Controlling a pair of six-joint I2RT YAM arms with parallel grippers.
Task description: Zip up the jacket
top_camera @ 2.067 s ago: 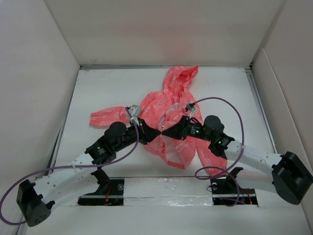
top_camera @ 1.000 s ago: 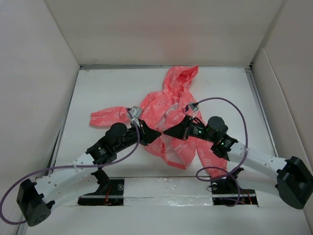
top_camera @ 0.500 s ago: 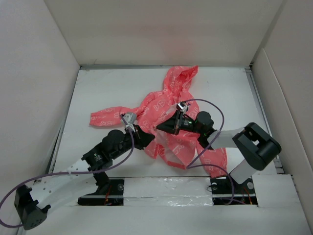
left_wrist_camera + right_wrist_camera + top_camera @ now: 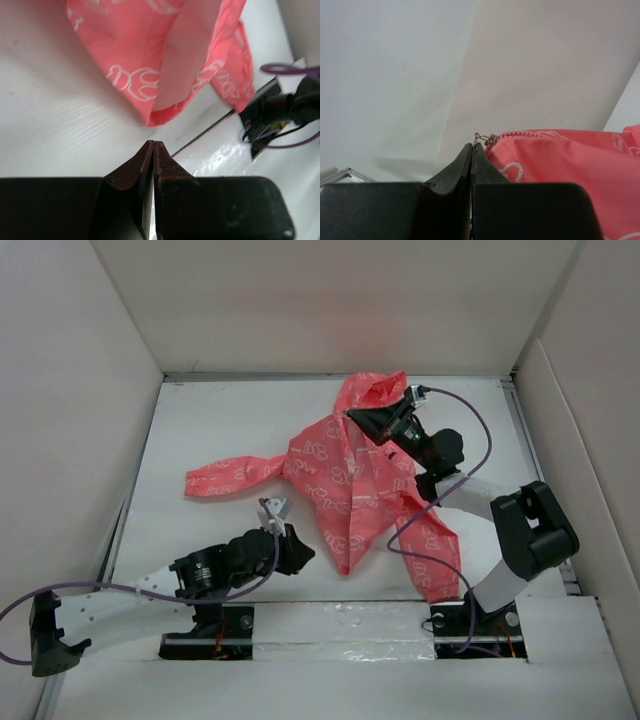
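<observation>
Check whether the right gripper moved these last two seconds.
Yes: the right gripper went from mid-table toward the table's far edge, to the hood of the jacket.

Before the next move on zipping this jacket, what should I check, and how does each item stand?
1. Right pincer shut on the zipper pull: ok.
2. Pull up near the hood: ok.
3. Left pincer holding the jacket by its hem: not ok, shut on nothing, hem just ahead.
4. Zipper closed along the whole front: cannot tell.
5. Purple cable off the jacket: not ok, it crosses a sleeve.
</observation>
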